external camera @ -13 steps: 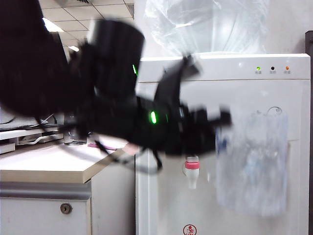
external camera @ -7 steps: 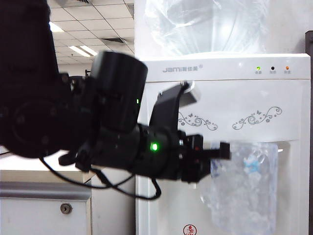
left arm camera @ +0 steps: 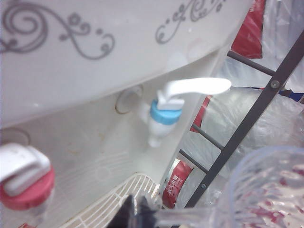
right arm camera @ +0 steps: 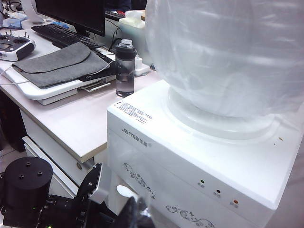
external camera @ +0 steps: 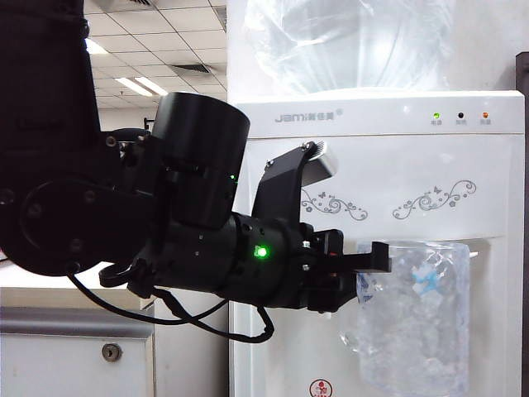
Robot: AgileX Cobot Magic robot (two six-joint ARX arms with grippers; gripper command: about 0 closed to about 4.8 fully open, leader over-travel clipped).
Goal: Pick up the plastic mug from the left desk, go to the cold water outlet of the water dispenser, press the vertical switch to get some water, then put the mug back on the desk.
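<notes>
My left gripper (external camera: 376,258) is shut on the thin clear handle (left arm camera: 185,216) of the plastic mug (external camera: 413,318), which it holds upright in front of the water dispenser (external camera: 413,165). In the left wrist view the gripper (left arm camera: 135,213) pinches the handle, and the mug (left arm camera: 268,190) sits below and to one side of the cold water outlet (left arm camera: 164,114), apart from it. Its long white lever (left arm camera: 194,87) is untouched. My right gripper (right arm camera: 137,213) hovers high above the dispenser's front edge, its fingers together and empty. The left desk (external camera: 50,321) lies behind my left arm.
The red-collared tap (left arm camera: 26,183) stands beside the cold one, above a white drip grille (left arm camera: 118,199). A large clear bottle (right arm camera: 228,57) tops the dispenser. The desk (right arm camera: 71,123) carries a smoky-grey bottle (right arm camera: 125,69), a grey pouch (right arm camera: 57,61) and a keyboard. A black rack (left arm camera: 251,118) stands beside the dispenser.
My left arm has lowered the mug in front of the dispenser and come to rest; the blur is gone. The arm now covers the red tap in the exterior view.
</notes>
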